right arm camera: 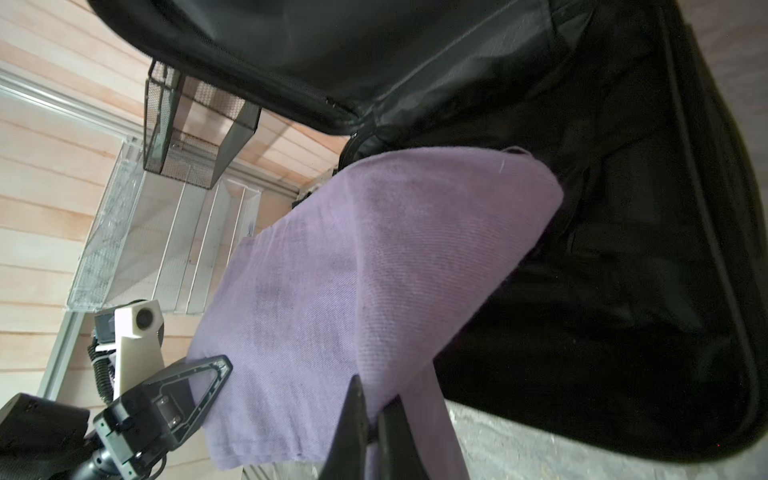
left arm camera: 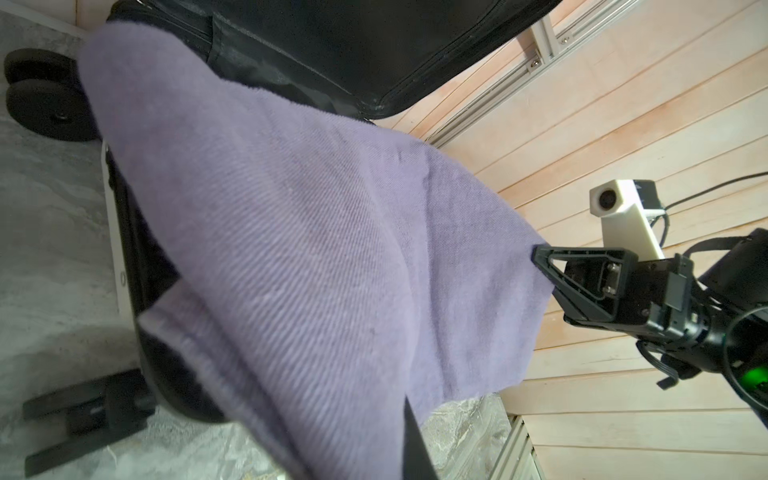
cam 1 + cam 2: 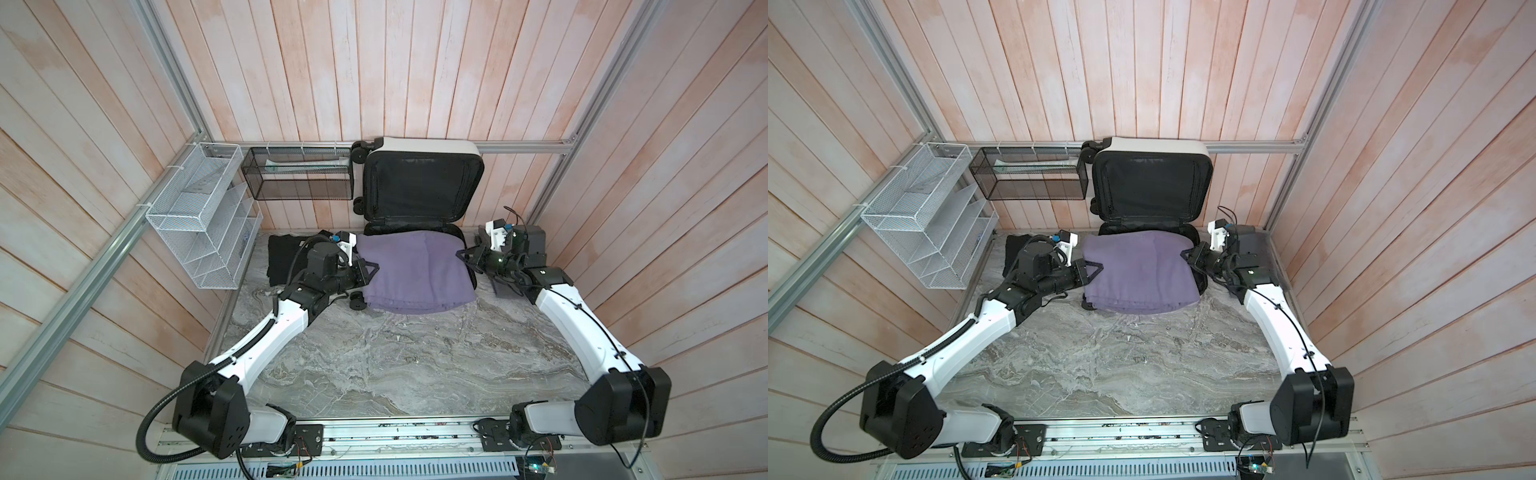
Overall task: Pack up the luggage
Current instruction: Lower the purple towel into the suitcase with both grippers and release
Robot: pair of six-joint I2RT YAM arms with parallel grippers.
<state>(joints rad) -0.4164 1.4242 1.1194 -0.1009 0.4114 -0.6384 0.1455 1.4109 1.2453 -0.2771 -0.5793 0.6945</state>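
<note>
The left claw (image 3: pixel 371 268) and right claw (image 3: pixel 462 254) each grip an edge of the purple towel (image 3: pixel 415 270) draped over the open luggage (image 3: pixel 419 183), hiding most of its lower shell.

Purple cloth (image 2: pixel 291 232): soft ribbed weave, matt. Luggage (image 3: pixel 428 146): smooth white hard shell, black fabric lining. Tabletop (image 3: pixel 395 361): veined stone look.
</note>
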